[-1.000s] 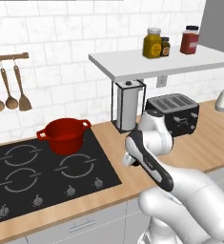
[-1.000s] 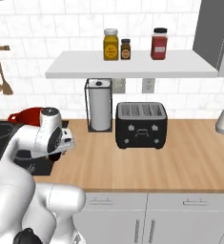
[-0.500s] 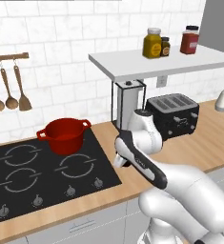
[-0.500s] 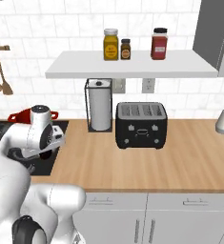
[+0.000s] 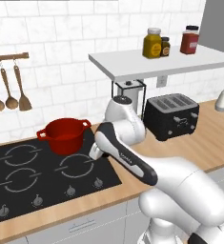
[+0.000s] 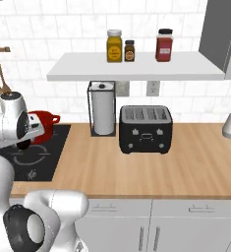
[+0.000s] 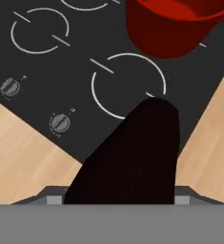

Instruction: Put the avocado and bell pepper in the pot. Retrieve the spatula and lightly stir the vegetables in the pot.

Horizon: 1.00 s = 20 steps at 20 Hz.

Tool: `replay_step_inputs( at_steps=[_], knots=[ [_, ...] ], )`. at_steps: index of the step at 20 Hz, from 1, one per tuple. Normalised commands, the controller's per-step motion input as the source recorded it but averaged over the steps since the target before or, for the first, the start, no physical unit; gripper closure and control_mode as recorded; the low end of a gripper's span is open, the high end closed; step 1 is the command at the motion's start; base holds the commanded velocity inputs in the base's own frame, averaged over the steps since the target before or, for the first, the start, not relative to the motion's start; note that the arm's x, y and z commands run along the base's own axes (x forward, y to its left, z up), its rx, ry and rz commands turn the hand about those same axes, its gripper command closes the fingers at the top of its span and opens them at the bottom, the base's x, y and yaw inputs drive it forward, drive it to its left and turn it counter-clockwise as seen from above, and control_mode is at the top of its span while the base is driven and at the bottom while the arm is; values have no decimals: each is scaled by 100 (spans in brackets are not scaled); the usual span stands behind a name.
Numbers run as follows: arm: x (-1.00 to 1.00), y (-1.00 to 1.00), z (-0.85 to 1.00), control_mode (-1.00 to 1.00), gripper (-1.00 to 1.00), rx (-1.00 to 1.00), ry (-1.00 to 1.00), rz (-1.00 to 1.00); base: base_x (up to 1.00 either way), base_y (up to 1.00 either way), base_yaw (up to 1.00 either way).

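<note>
The squat red pot [image 5: 65, 136] stands on the back right burner of the black cooktop [image 5: 18, 190]; it also shows as the pot [image 6: 43, 120] and the pot [image 7: 175, 24]. My gripper [image 5: 95, 153] hangs low over the front right burner, just right of and in front of the pot. In the hand view a large dark rounded body, the avocado [image 7: 142, 152], fills the space between the jaws and hides the fingertips. The jaws stand wide and shut on it. The bell pepper is out of view.
Wooden spoons and a brown spatula [image 5: 23, 97] hang on a wall rail at the left. A paper towel holder [image 6: 103, 115] and a black toaster [image 6: 145, 129] stand on the wooden counter to the right, under a shelf [image 6: 136, 69] with jars. Stove knobs [image 7: 59, 123] line the cooktop's front.
The arm has swung left from the counter by the toaster to over the cooktop's right side, close to the pot. The grip has stayed the same.
</note>
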Motion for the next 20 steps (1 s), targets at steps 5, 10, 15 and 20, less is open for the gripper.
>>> replay_step_inputs(
  at_steps=[5, 10, 15, 20],
  knots=[
    [40, 40, 52, -100, 100, 0, -1, -3, 0, 0, 0],
    [74, 9, -2, -100, 100, 0, 2, -19, 0, 0, 0],
    [64, 20, -9, -100, 100, 0, 0, -18, 0, 0, 0],
    [48, 33, -6, -100, 100, 0, 0, -13, 0, 0, 0]
  ],
)
